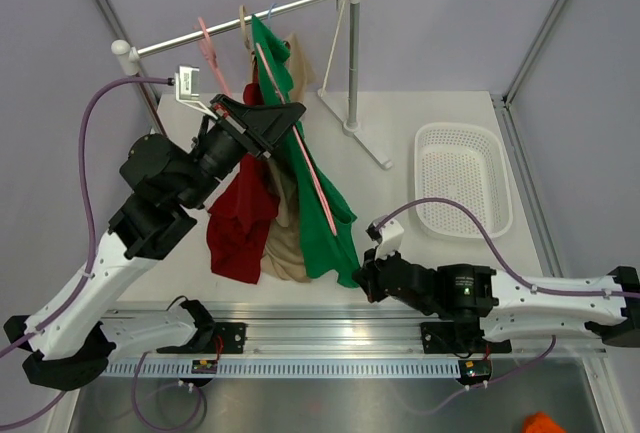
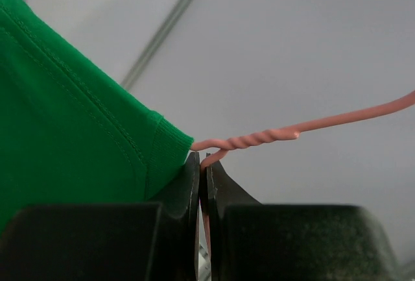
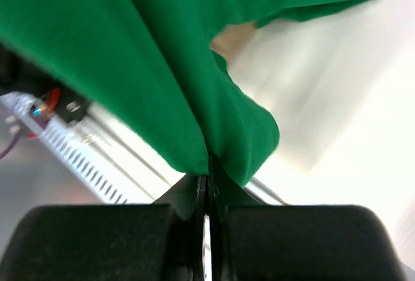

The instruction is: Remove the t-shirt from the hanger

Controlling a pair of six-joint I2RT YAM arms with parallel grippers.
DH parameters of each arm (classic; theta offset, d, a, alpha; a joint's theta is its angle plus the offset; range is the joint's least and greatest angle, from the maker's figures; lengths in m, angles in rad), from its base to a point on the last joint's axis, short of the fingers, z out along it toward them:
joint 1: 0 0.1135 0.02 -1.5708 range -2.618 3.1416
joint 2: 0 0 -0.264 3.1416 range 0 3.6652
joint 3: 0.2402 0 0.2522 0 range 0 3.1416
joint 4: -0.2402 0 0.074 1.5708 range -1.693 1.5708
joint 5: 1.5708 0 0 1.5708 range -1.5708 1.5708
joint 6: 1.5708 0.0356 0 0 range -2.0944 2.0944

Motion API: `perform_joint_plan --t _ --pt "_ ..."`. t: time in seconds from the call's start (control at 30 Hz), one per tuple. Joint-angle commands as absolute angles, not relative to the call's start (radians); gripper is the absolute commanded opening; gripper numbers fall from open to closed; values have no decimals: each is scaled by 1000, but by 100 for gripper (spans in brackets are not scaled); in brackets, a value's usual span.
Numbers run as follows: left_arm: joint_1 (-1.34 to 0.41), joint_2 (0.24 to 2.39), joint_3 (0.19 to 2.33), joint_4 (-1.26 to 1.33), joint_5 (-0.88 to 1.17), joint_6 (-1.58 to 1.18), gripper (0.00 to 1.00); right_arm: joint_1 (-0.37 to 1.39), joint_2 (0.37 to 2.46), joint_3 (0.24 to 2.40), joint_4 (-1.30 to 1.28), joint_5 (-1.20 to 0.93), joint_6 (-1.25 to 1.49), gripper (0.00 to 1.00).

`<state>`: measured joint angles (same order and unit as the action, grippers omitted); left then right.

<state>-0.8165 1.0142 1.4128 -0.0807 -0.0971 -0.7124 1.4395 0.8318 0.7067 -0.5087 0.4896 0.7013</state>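
The green t-shirt (image 1: 300, 168) hangs on a pink wire hanger (image 1: 318, 191) below the rack's rail (image 1: 240, 25). It stretches down and to the right. My left gripper (image 1: 288, 118) is shut on the hanger, its fingertips (image 2: 194, 167) pinching the wire just below the twisted neck (image 2: 259, 139), beside the shirt's collar (image 2: 162, 151). The hook runs out of that view. My right gripper (image 1: 362, 278) is low near the table's front edge and is shut on the shirt's bottom hem (image 3: 220, 145).
A red garment (image 1: 235, 228) and a beige one (image 1: 285, 248) hang from the same rail, left of the green shirt. Another pink hanger (image 1: 210, 53) sits on the rail. The rack's post (image 1: 353, 53) stands behind. A white basket (image 1: 465, 178) lies at the right.
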Motion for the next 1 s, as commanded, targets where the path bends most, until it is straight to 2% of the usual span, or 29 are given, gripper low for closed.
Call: perform_joint_plan --t 0.0,0.13,0.17,0.2,0.23,0.3,0.37,0.4,0.53,0.67,0.7,0.73,0.77,0.83,0.87,0.97 --pt "-798 969 1500 123 24 -776 0 1454 893 736 -686 641 784 0" --pt "-798 956 1438 114 106 -839 0 1456 855 745 -559 683 720 0" --pt "-798 954 1405 98 109 -841 0 1456 845 752 -543 684 707 2" --pt "-798 950 1393 89 123 -844 0 1454 832 755 -513 678 690 7" --pt "-798 946 1381 77 132 -847 0 1454 801 756 -499 663 649 32" --pt "-802 930 1332 71 164 -865 0 1456 734 779 -480 623 611 60" --pt "-804 913 1301 72 170 -879 0 1456 678 808 -457 586 536 83" --pt "-804 910 1277 72 182 -893 0 1454 631 814 -422 583 507 89" --pt "-805 916 1250 74 261 -917 0 1454 618 882 -357 597 283 98" --pt "-818 962 1285 74 399 -936 0 1430 701 962 -298 605 83 99" --pt "-824 975 1295 74 446 -936 0 1402 718 969 -281 571 62 99" --pt "-831 980 1302 72 469 -936 0 1297 727 979 -279 505 46 97" --pt "-842 982 1305 72 486 -934 0 1231 729 982 -269 347 51 96" --pt "-853 977 1308 74 529 -936 0 1053 752 971 -201 203 81 96" --pt "-864 973 1307 72 552 -936 0 1017 765 969 -184 108 90 96" --pt "-876 950 1292 72 572 -931 0 979 853 985 -126 31 84 97"
